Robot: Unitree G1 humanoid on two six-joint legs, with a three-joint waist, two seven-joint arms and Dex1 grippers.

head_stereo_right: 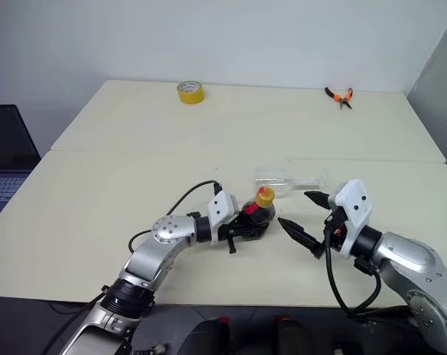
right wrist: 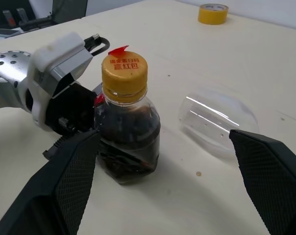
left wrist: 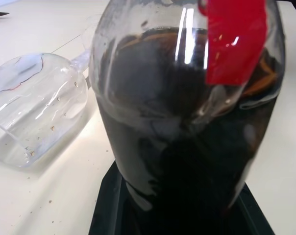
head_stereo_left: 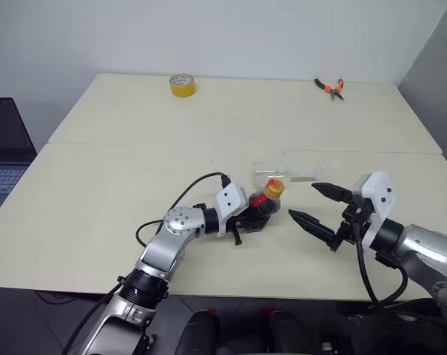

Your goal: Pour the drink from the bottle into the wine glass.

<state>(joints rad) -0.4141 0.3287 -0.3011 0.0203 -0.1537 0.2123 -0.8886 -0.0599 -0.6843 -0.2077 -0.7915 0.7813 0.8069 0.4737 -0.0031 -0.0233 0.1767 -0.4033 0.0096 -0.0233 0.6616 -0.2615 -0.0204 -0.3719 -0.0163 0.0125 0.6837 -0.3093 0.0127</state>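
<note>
Right gripper (head_stereo_left: 318,205) jaws spread; left gripper (head_stereo_left: 247,220) jaws pinching upright bottle (right wrist: 127,131); wine glass (right wrist: 217,120) lying sideways.

The squat clear bottle (right wrist: 128,142) stands upright, yellow cap on, full of dark drink (left wrist: 187,186). Just beside the bottle, the empty wine glass (right wrist: 217,122) lies on its side.

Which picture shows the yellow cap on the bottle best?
The right wrist view: the yellow cap sits close and whole there, its red print showing. Both eye views show it as a small yellow spot. The left wrist view shows the bottle's dark body and red label.
</note>
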